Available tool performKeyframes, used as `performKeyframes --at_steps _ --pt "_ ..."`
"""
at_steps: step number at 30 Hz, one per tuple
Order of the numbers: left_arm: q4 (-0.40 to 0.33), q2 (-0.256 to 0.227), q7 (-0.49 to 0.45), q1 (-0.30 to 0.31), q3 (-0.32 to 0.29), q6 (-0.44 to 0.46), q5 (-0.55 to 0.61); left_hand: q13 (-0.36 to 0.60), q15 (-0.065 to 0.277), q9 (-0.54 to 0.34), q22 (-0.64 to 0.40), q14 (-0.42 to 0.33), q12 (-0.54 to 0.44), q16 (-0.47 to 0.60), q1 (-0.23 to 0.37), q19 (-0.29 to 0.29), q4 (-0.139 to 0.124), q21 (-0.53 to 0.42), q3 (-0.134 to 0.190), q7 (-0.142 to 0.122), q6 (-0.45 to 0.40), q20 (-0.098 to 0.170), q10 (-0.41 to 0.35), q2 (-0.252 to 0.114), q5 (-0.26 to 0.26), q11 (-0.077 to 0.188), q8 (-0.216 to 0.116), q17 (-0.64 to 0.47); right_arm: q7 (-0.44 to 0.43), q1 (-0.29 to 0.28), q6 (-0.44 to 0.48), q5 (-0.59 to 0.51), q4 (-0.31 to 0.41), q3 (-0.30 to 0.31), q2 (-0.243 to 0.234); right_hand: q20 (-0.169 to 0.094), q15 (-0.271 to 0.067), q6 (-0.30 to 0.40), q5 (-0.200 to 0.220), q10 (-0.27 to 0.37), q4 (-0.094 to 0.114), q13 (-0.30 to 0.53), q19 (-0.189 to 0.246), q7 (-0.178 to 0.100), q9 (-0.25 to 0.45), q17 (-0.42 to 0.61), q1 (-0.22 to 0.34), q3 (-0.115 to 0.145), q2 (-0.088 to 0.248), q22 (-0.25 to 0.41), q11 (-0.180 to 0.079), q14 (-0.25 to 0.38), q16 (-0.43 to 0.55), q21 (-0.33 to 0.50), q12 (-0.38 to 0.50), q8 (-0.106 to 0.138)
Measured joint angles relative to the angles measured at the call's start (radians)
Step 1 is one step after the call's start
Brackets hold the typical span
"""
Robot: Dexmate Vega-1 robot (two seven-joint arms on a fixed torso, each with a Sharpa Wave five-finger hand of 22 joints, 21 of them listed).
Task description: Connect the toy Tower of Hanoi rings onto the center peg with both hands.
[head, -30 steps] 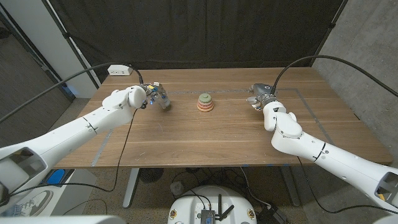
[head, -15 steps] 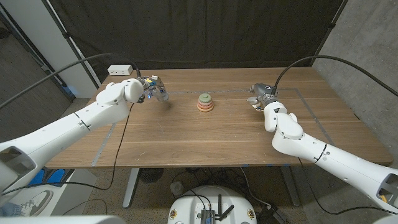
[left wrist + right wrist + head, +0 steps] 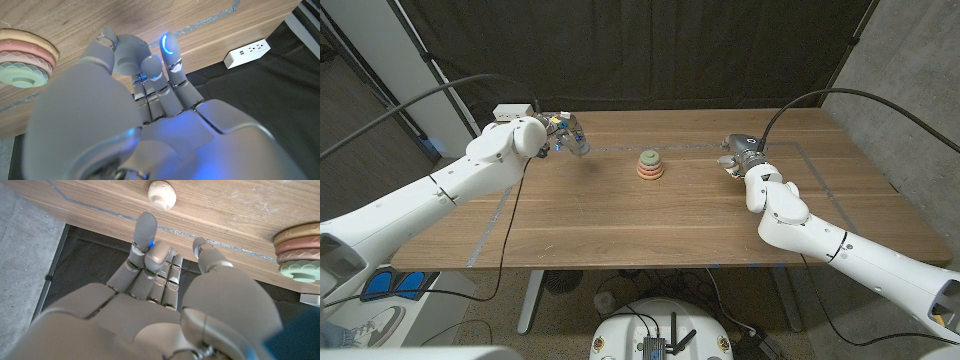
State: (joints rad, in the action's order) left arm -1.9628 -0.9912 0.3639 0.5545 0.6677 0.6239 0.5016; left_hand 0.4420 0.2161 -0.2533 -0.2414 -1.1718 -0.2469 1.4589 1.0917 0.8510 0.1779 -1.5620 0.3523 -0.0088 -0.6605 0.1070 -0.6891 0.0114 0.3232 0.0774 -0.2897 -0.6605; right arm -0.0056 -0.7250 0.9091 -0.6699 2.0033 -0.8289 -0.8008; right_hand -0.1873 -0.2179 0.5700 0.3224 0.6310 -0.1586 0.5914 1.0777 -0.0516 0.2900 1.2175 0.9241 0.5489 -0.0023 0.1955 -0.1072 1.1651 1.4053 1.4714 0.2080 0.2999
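While both hands hold off to either side, the ring stack sits on the wooden table toward its far edge, about midway between them: round scalloped rings in orange, pink and sage green, matte and smooth, piled on one peg. The left hand hangs above the far left corner with fingers curled around a rounded grey object. The right hand, fingers partly folded and empty, is beside a small cream knob. A white power strip lies on the table's far left corner.
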Motion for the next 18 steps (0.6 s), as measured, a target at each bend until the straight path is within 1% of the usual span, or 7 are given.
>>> performKeyframes --at_steps 10,15,18 --pt "-0.008 0.004 -0.020 0.008 -0.022 -0.017 -0.023 0.000 0.000 -0.007 0.000 0.000 0.006 -0.002 0.003 0.000 0.000 0.000 0.000 0.000 0.000 0.000 -0.009 0.003 -0.001 -0.001 0.000 0.000 0.002 -0.001 0.003 0.000 0.004 0.004 -0.001 0.000 0.000 0.000 0.000 0.000 0.000 0.000 0.000 0.000 0.000 -0.004 0.000 0.000 0.000 0.000 0.000 0.000 0.000 0.000 0.000 0.000" --pt "-0.009 0.008 -0.039 0.012 -0.032 -0.033 -0.036 0.000 0.000 -0.007 0.000 0.000 0.009 -0.006 0.016 0.000 0.000 0.000 0.000 0.000 0.000 0.000 -0.009 0.003 -0.002 -0.001 0.000 -0.005 0.005 -0.001 0.005 0.000 0.004 0.004 -0.001 0.000 0.000 0.000 0.000 0.000 0.000 0.000 0.000 0.000 0.000 -0.004 0.000 0.000 0.000 0.000 0.000 0.000 0.000 -0.004 0.000 0.000" --pt "-0.009 0.008 -0.050 0.012 -0.032 -0.044 -0.044 0.000 0.000 -0.007 0.000 0.000 0.012 -0.009 0.018 0.000 0.000 0.000 0.000 0.000 0.000 0.000 -0.009 0.005 -0.002 -0.001 0.007 -0.004 0.005 -0.001 0.005 0.000 0.006 0.005 -0.001 0.000 0.000 0.000 0.000 0.000 0.000 0.000 0.000 0.000 0.000 -0.005 0.000 0.000 0.000 -0.001 0.000 0.000 0.000 -0.007 0.000 0.000"
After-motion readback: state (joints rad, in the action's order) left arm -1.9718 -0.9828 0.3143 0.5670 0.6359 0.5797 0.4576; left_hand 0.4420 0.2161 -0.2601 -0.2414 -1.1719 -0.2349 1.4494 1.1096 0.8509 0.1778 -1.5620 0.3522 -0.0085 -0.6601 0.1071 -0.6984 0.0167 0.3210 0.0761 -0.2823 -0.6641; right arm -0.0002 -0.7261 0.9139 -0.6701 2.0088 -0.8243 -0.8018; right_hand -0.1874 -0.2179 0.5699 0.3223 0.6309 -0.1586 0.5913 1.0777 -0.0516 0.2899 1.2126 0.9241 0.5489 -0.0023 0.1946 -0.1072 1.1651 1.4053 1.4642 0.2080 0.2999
